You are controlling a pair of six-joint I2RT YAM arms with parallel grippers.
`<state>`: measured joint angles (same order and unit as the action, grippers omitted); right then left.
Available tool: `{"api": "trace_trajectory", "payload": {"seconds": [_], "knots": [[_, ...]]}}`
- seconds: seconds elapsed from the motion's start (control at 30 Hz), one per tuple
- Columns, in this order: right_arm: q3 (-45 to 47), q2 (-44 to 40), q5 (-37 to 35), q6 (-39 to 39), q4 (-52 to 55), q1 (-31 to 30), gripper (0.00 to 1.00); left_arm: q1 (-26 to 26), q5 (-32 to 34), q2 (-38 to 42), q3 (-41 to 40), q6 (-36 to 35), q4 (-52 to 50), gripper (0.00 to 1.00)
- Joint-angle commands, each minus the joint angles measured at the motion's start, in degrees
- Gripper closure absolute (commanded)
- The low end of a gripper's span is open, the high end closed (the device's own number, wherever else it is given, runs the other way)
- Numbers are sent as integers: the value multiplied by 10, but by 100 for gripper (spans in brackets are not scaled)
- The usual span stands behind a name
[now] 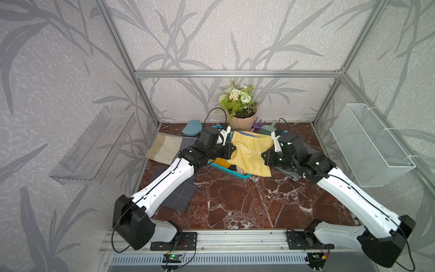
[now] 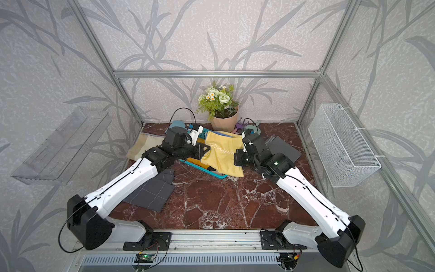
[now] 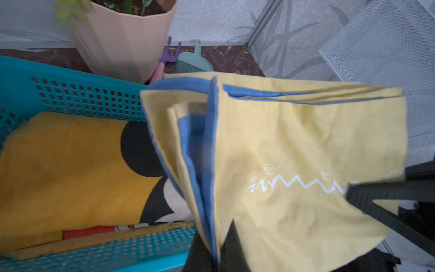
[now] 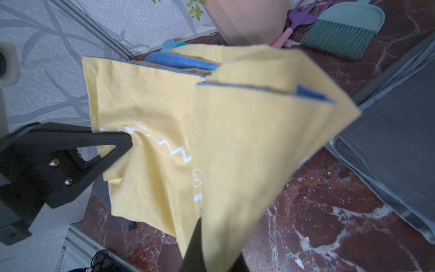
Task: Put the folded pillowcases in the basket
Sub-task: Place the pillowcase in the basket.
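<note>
End effectors shut on cloth: left end effector and right end effector pinch opposite sides of the folded pillowcase, slung over the basket.
I'd lower both together, nudged toward the left arm, since one corner hangs past the rim; flower pot crowds the back, open counter lies in front.

Soft, even light fills both top views, leaving only faint shadows. Both wrist views are dimmer, with the near pillowcase and flowerpot blurred.
</note>
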<state>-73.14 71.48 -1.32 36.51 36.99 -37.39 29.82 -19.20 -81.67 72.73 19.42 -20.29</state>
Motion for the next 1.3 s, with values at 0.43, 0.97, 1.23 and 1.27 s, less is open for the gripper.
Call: {"api": "trace_trajectory", "payload": {"seconds": [0.43, 0.97, 1.23, 1.27], "knots": [[-58, 246, 7, -13, -168, 38, 100, -137, -91, -218, 144, -116, -34, 100], [-66, 342, 5, -6, -167, 42, 51, -188, 4, -302, 156, -150, -95, 35], [-66, 265, -35, -29, -143, 40, 5, -191, 31, -272, 166, -122, -84, 14], [-64, 243, -41, -31, -139, 39, 4, -191, 25, -264, 165, -117, -81, 14]]}}
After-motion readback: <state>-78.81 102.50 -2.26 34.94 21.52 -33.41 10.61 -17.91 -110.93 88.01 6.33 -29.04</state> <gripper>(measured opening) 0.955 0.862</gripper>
